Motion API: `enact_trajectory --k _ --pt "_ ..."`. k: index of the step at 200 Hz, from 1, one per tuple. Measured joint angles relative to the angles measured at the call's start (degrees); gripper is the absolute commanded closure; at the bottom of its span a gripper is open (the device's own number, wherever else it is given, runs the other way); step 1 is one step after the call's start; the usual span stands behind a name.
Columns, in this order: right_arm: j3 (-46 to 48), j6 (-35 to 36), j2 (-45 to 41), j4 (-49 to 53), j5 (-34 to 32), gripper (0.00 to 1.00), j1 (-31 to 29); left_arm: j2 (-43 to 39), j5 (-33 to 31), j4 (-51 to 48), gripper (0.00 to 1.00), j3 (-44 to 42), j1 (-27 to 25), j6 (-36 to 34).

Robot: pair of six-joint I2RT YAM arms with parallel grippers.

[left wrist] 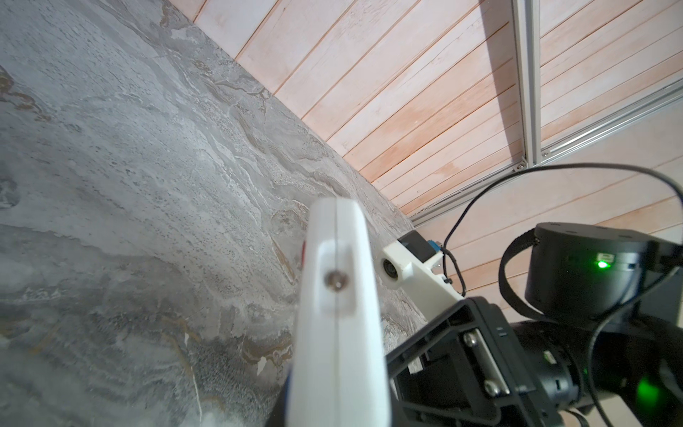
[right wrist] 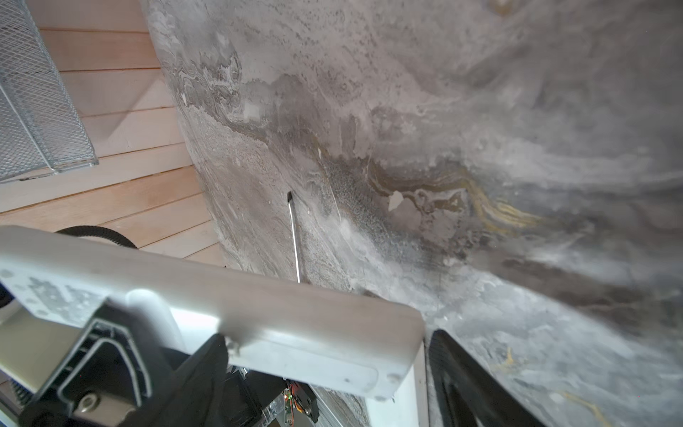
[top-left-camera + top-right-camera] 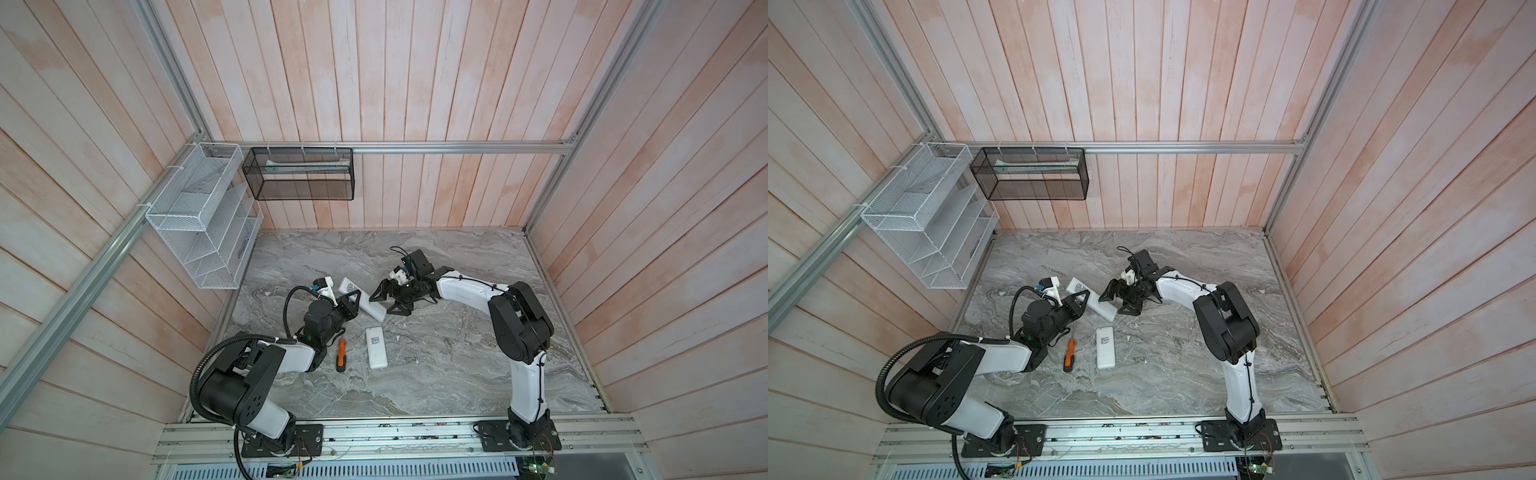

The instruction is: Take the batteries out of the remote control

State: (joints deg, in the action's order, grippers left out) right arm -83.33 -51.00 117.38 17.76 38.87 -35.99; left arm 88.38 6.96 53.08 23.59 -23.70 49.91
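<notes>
A white remote control [image 3: 348, 286] is lifted off the marble table [image 3: 436, 365], back side up, and my left gripper [image 3: 353, 300] is shut on it toward one end. In the left wrist view its narrow edge [image 1: 340, 314] fills the space at the jaws. My right gripper [image 3: 380, 305] stands open around the remote's near end [image 2: 314, 332]. One finger [image 2: 199, 369] is against the remote's side, and the other finger [image 2: 462, 377] stands a little apart from it. The batteries are hidden.
A second white remote [image 3: 376, 348] lies flat near the table's middle, with an orange-handled screwdriver [image 3: 340, 355] to its left. A white wire basket [image 3: 199, 216] and a black mesh basket [image 3: 299, 174] hang on the back-left walls.
</notes>
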Motion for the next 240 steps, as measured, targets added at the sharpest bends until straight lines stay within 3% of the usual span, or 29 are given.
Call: enact_trajectory --k 240 --pt "-14.19 3.21 5.44 11.34 -6.03 0.17 -2.67 -2.05 -5.9 -6.01 1.0 2.23 0.46 0.74"
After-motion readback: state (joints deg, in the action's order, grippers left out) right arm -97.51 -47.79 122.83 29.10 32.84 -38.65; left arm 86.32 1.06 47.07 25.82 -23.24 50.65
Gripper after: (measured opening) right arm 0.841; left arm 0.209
